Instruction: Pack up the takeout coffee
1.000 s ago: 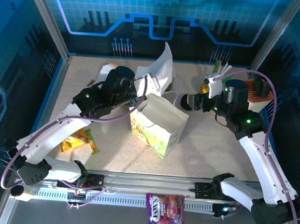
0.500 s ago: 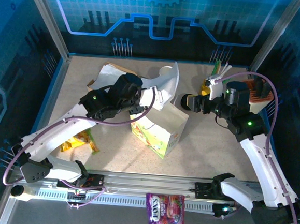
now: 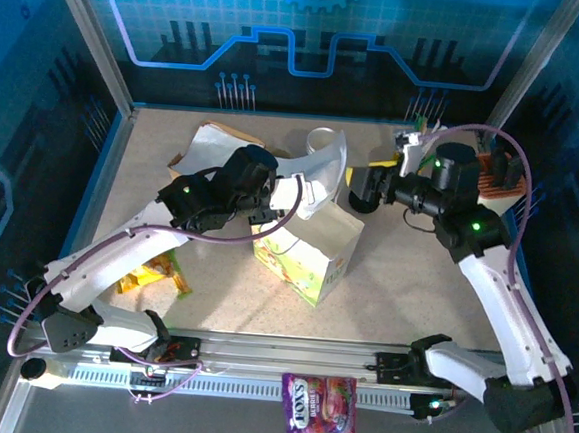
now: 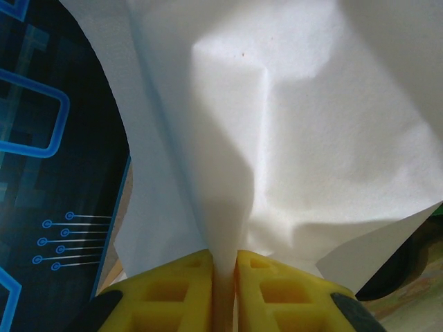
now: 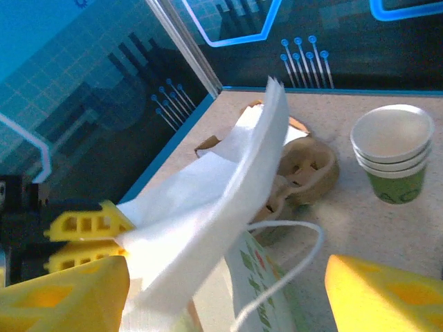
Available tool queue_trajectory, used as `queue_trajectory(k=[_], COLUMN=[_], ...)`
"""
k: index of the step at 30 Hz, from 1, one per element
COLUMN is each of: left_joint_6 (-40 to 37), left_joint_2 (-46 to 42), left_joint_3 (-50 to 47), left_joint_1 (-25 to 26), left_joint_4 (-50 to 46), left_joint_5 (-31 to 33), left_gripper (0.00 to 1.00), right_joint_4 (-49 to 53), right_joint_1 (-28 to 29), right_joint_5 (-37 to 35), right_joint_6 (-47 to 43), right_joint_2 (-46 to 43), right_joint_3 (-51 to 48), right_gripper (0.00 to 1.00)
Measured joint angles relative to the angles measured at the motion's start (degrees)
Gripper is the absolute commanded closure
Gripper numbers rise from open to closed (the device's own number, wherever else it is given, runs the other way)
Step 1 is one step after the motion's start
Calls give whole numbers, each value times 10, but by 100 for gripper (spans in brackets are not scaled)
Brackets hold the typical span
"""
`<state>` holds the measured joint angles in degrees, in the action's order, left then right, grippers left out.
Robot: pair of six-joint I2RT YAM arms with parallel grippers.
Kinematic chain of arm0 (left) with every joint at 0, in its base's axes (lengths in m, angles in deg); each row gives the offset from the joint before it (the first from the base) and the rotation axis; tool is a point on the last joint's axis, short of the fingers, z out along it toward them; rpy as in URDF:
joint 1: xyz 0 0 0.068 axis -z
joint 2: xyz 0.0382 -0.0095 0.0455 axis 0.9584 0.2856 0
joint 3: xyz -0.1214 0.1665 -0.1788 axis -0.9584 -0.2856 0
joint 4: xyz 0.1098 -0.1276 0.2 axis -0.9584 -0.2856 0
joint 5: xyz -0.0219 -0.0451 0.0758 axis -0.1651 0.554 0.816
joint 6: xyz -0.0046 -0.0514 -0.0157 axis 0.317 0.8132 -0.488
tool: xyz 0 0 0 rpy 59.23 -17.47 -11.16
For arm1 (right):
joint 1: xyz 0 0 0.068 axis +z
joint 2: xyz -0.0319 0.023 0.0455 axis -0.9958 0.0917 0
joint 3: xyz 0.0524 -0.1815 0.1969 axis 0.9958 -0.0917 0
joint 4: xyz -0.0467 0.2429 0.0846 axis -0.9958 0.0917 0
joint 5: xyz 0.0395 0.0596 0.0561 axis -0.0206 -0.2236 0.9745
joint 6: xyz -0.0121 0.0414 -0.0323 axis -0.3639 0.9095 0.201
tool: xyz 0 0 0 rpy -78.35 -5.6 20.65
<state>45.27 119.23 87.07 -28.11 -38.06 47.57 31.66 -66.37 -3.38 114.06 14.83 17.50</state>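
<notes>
The takeout coffee is hidden from view. My left gripper (image 3: 274, 197) (image 4: 223, 277) is shut on a sheaf of white napkins (image 3: 318, 171) (image 4: 277, 138) just above the back left rim of the open flower-printed paper bag (image 3: 312, 253). My right gripper (image 3: 360, 190) (image 5: 228, 283) hangs open beside the bag's back right corner, facing the napkins (image 5: 221, 187), with the bag (image 5: 266, 290) and its white cord handle (image 5: 297, 245) beyond its fingers. The left gripper's yellow fingers (image 5: 86, 232) pinch the napkins' low end.
A stack of lidless paper cups (image 5: 391, 149), white above and green below, stands behind the bag beside a brown pulp cup carrier (image 5: 308, 169) (image 3: 210, 140). Straws (image 3: 422, 122) and an orange rack (image 3: 499, 173) sit back right. A yellow snack packet (image 3: 150, 271) lies front left.
The left gripper has come down and towards the bag, and the napkins have dropped from upright to slanting over its back rim. The right gripper has swung left, closer to the bag.
</notes>
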Motion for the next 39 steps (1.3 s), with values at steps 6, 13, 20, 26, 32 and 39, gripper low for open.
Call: queue_trajectory(k=[6, 13, 20, 26, 32, 39], left_joint_6=[-1, -1, -1, 7, 38, 79], left_joint_2=[2, 3, 3, 3, 1, -38], left_joint_3=[-1, -4, -8, -8, -8, -8], left_joint_1=[0, 3, 3, 3, 3, 2], left_joint_4=[0, 2, 6, 12, 30, 45], left_joint_5=[0, 0, 0, 0, 0, 0], left_gripper=[83, 82, 79, 63, 42, 34], right_joint_4=[3, 9, 12, 1, -37, -92], right_joint_1=[15, 20, 23, 23, 24, 28], right_joint_5=[-1, -5, 1, -6, 2, 43], right_joint_6=[25, 29, 33, 15, 8, -13], right_joint_2=[69, 135, 158, 147, 111, 92], right_joint_3=[57, 101, 107, 107, 105, 83], right_gripper=[24, 41, 85, 100, 100, 100])
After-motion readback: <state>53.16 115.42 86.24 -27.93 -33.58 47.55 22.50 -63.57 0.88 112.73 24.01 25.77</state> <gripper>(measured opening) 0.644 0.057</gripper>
